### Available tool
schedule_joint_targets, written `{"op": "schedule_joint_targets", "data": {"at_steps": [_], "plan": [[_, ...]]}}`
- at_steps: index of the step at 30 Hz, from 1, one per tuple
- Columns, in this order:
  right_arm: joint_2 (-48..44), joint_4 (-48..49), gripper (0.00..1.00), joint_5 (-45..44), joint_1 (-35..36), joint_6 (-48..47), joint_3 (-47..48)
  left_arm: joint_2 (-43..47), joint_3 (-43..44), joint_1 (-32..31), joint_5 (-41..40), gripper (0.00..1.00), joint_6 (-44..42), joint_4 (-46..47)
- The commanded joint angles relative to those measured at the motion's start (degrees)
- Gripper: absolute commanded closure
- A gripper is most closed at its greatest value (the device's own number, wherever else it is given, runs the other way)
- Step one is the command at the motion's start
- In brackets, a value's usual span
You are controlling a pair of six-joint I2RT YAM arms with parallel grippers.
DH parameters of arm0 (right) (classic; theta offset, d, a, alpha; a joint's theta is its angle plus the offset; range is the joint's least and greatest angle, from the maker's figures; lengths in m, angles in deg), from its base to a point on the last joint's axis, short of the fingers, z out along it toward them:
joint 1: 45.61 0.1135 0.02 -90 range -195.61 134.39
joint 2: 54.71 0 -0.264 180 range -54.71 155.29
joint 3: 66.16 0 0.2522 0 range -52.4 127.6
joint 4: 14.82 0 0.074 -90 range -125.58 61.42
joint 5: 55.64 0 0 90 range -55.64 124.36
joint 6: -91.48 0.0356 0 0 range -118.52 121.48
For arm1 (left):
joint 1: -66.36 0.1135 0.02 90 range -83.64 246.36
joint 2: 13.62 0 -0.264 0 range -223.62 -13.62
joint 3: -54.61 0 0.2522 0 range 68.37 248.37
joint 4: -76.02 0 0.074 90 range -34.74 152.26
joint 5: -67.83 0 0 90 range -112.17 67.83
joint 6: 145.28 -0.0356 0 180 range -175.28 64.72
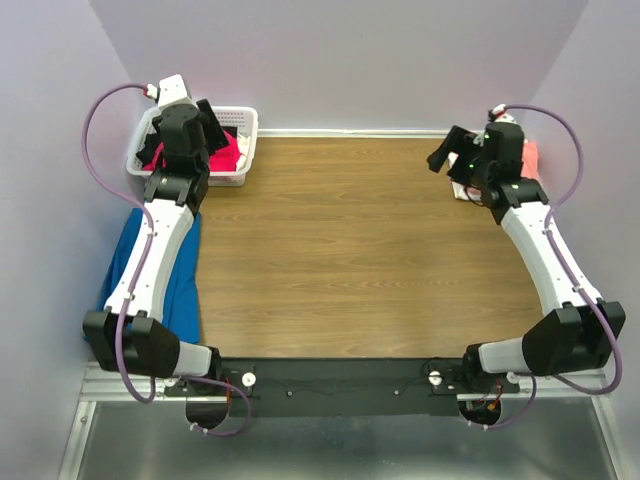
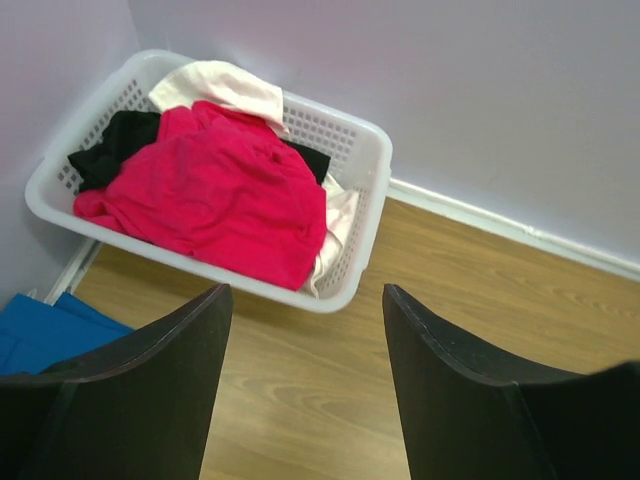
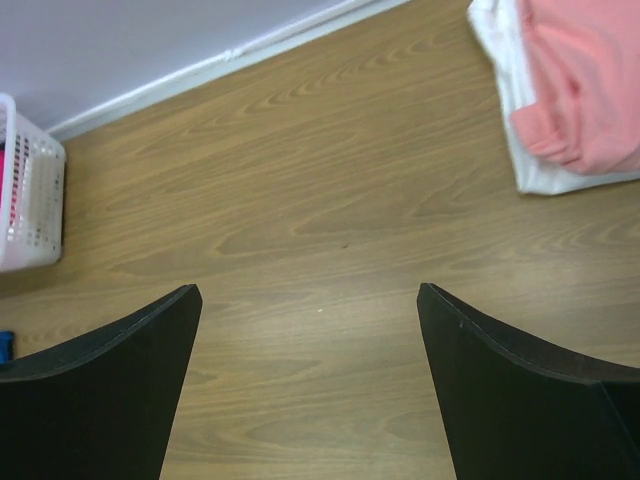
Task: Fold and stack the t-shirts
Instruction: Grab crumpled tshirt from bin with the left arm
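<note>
- The left gripper (image 2: 305,296) is hovering over the far left corner of the wooden table (image 1: 350,250). Its two black fingers are standing wide apart and are holding nothing.
- A white plastic lattice basket (image 2: 366,190) is sitting below and ahead of it, pushed against the walls in that corner.
- A crimson-red t-shirt (image 2: 210,190) is lying crumpled on top of the heap inside the basket and is filling most of it.
- A black t-shirt (image 2: 115,145) is poking out from under the red one on the left. A cream t-shirt (image 2: 225,85) is draping over the basket's far rim.
- The right gripper (image 3: 307,292) is hanging over bare wood near the far right side of the table. Its jaws are fully spread and are gripping nothing.
- A salmon-pink t-shirt (image 3: 585,80) is lying folded on top of a white t-shirt (image 3: 530,175) at the table's far right edge, just ahead and to the right of that gripper.
- A blue cloth (image 1: 180,270) is lying flat on the table at its left edge, beside the left arm.
</note>
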Motion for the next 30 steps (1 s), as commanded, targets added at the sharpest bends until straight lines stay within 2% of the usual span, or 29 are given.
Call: {"op": "schedule_joint_targets", "data": {"at_steps": [1,4,5,8,10,13,19,30], "plan": [[3.7,-1.9,0.03,-2.7,5.4,3.6,2.3,-5.9,9.4,-0.2,-8.1,0.29,4.0,-5.8],[5.5,-1.9,0.04,-4.1,8.4,4.9,3.1,-13.1,17.3,0.8,-9.6,0.27,6.1,-10.9],[5.8,-1.9,0.04,-4.8,9.7,5.4,3.2,-17.5,19.7,1.5,-7.9,0.24,7.8,-12.4],[7.2,-1.9,0.04,-5.0,11.3,6.8,3.5,-27.2,30.2,6.2,0.7,0.24,10.9,-18.5],[7.6,-1.9,0.04,-5.4,11.7,7.4,3.4,-31.6,37.5,7.1,2.5,0.25,11.9,-22.1],[8.0,-1.9,0.04,-6.1,12.3,7.5,3.1,-38.5,43.6,8.4,3.9,0.24,11.3,-24.0],[9.4,-1.8,0.04,-7.0,12.4,7.5,2.5,-47.1,47.5,10.5,5.4,0.25,10.5,-23.5],[13.1,-1.9,0.04,-7.0,12.5,7.0,4.1,-54.4,47.7,11.9,-0.5,0.25,9.1,-19.6]]}}
